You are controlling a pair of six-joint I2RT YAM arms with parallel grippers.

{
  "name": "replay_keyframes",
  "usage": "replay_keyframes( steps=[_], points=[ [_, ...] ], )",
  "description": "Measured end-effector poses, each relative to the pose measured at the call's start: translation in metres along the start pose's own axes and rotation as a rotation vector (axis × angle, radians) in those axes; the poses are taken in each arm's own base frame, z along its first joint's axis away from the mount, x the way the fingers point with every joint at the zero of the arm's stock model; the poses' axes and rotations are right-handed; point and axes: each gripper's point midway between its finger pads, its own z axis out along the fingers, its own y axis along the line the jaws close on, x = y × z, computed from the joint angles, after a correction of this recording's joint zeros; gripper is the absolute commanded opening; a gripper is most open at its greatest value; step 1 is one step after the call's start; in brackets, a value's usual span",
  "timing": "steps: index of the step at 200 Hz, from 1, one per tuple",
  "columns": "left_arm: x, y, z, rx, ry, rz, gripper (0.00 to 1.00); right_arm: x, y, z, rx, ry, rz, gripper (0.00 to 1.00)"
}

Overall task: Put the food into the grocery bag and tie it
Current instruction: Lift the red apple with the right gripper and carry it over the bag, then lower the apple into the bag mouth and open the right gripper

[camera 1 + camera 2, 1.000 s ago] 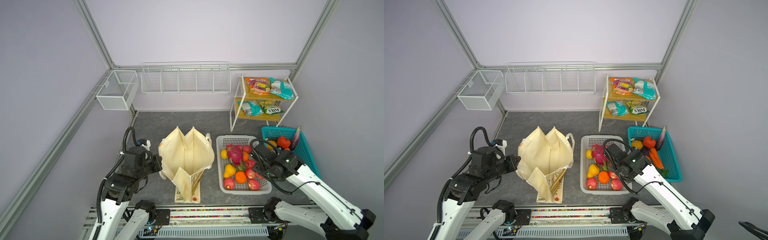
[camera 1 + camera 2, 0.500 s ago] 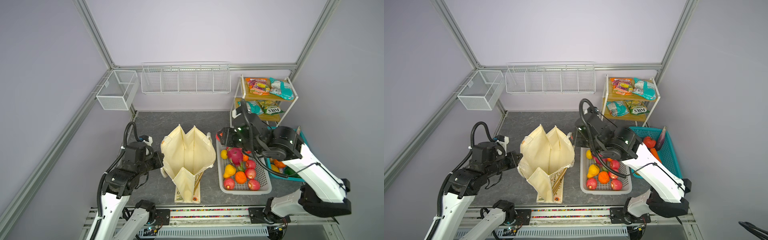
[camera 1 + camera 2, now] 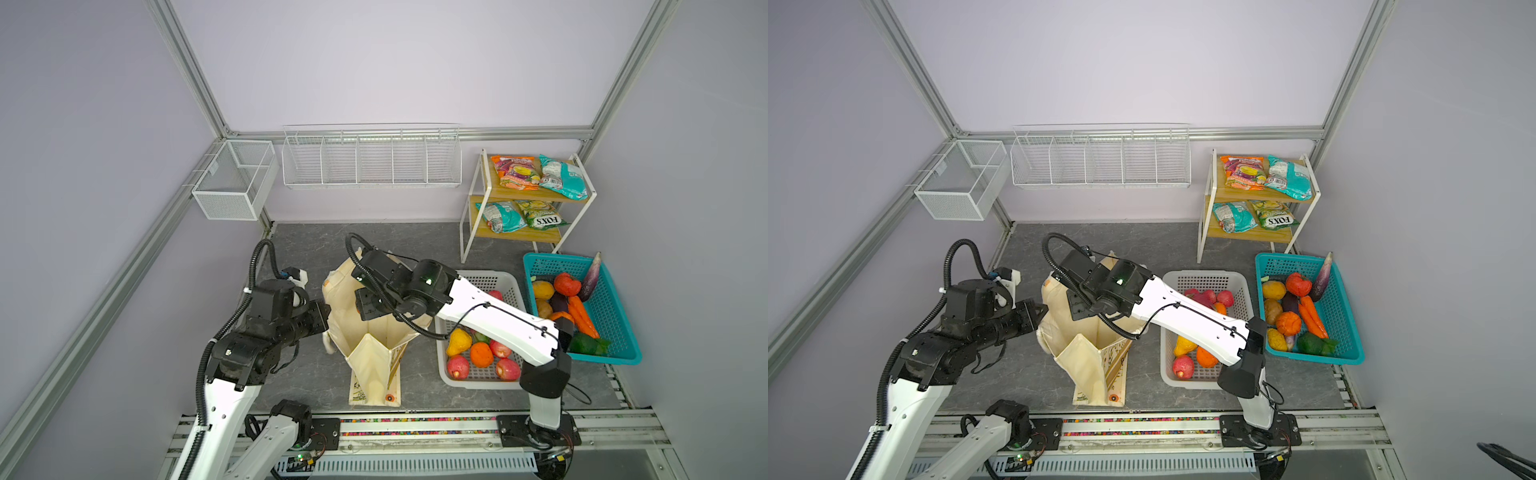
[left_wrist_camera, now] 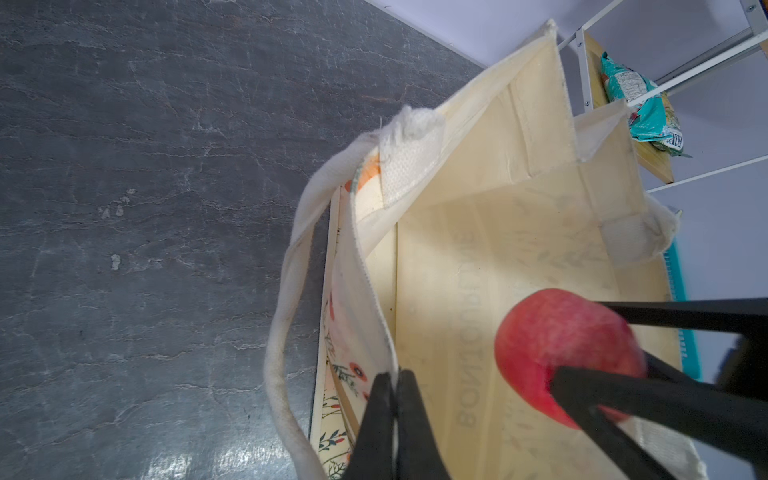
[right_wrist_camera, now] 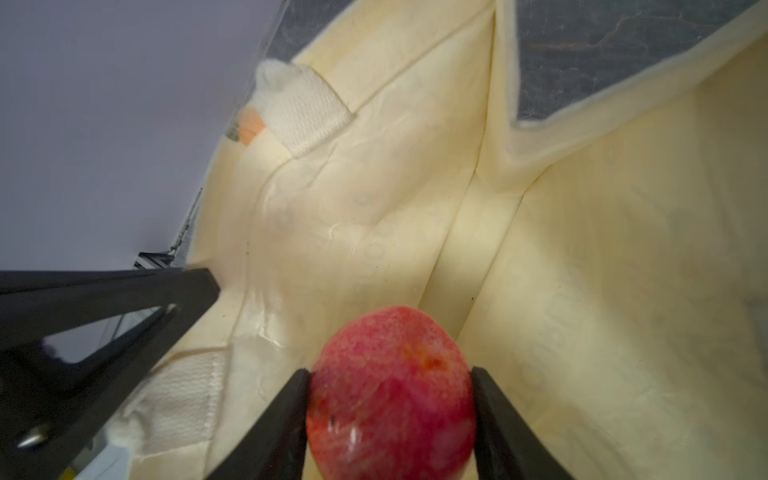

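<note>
The grocery bag point(image 3: 374, 365) point(image 3: 1088, 365) stands open on the grey table, cream inside point(image 4: 478, 249) point(image 5: 582, 249). My left gripper point(image 4: 395, 382) point(image 3: 326, 316) is shut on the bag's left rim, the cloth pinched between its fingers. A red apple point(image 5: 390, 395) point(image 4: 557, 345) hangs over the bag's mouth, and my right gripper point(image 5: 390, 399) point(image 3: 365, 307) is shut on it. More food, fruit point(image 3: 482, 353), lies in the white basket point(image 3: 478, 275); vegetables point(image 3: 582, 316) lie in the teal basket point(image 3: 613, 326). Snack packets point(image 3: 540, 174) rest on the shelf.
The two-tier shelf point(image 3: 469, 216) stands at the back right. Wire baskets point(image 3: 370, 158) point(image 3: 232, 183) hang on the back and left walls. The bag's strap handle point(image 4: 286, 291) droops outside the left rim. My right arm point(image 3: 498, 324) spans the white basket.
My right arm has lifted from the white basket and swung left over the bag's mouth with the red apple. My left gripper has kept its pinch on the rim.
</note>
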Motion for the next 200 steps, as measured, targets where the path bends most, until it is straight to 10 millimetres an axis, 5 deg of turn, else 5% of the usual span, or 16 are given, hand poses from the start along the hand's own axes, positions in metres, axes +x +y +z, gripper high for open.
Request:
replay_keyframes(
  steps=[111, 200],
  points=[
    [0.0, -0.003, -0.014, 0.027, -0.049, 0.01, 0.0, 0.05, -0.044, 0.09, 0.061, 0.176, 0.049, 0.52],
    [0.001, 0.01, -0.012, -0.02, -0.082, -0.007, 0.0, 0.088, -0.084, 0.125, 0.183, 0.257, 0.034, 0.59]
  ],
)
